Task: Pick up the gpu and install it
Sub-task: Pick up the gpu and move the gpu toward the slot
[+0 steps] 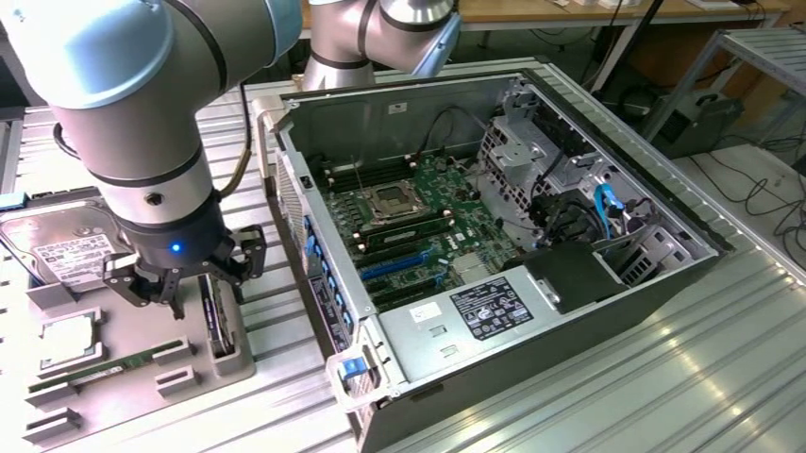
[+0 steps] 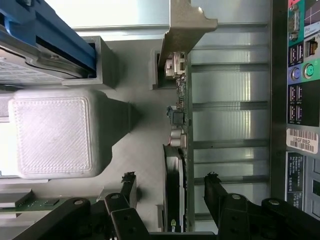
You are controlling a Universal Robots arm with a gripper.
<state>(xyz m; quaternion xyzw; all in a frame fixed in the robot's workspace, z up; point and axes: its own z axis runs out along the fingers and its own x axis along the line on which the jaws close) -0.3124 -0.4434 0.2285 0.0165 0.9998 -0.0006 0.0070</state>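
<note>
The Universal Robots arm reaches down at the exterior view's left, wrist vertical, a blue light glowing on the wrist just above the pincer (image 1: 189, 288). The pincer hangs low over a grey parts tray (image 1: 139, 396) on the ribbed metal counter (image 1: 629, 377), beside the open computer case (image 1: 416, 104).

In the wrist view the pincer (image 2: 170, 182) is spread. Its black fingertips (image 2: 127, 184) stand on either side of the gpu (image 2: 175, 165), with a gap showing on each side of the card. The gpu (image 1: 218, 326) stands on edge in a slot of the tray, not yet lifted. Its silver end bracket (image 2: 186, 25) points away from the pincer.

A hard drive (image 1: 63, 250) with a white label lies further along the tray, its print too small to read. The black label on the case's power supply (image 1: 494, 307) is also unreadable. On the rear of the case, a white barcode sticker (image 2: 302, 141) appears to read "18GF082".
</note>
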